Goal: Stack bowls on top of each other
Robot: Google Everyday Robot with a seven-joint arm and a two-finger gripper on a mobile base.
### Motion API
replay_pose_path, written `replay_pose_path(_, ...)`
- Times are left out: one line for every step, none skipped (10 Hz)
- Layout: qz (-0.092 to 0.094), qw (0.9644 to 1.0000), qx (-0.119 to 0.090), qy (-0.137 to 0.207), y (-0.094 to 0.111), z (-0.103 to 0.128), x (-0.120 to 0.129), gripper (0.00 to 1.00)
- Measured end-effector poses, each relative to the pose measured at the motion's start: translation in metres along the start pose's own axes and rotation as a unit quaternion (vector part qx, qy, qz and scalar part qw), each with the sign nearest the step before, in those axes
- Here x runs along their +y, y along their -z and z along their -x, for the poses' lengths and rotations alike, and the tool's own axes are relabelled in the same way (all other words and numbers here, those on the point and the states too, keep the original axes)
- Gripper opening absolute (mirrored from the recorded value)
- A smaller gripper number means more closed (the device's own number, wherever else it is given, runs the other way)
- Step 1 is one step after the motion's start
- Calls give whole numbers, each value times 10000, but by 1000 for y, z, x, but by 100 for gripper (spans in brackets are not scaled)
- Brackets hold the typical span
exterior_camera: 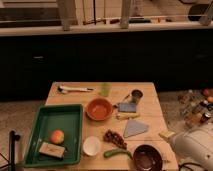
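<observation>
Warm, dim light falls from above on the table [150, 90], the brightest area. The cabinets [100, 55] behind it sit in near-black shadow. The brown bowl [147, 157] shows a faint gloss and the orange bowl [99, 108] glows evenly. The tool [165, 151], at lower right beside the brown bowl, lies in shade under the pale arm [195, 145].

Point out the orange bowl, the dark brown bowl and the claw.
orange bowl [99, 108], camera view, centre of its inside.
dark brown bowl [147, 158], camera view, centre of its inside.
claw [169, 149], camera view, lower right, its tip beside the dark brown bowl's right rim.
</observation>
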Motion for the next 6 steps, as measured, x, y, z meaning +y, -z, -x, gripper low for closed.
replay_pose_path(-67,9997,-36,233,6,6,2,80)
replay_pose_path(-73,9988,-49,472,9,12,6,80)
replay_pose_path(-6,9967,-58,805,9,22,10,80)
replay_pose_path(112,9929,-35,1181,6,30,15,80)
replay_pose_path(248,9884,5,1498,1,37,18,80)
replay_pose_path(441,9826,88,1804,-10,46,21,80)
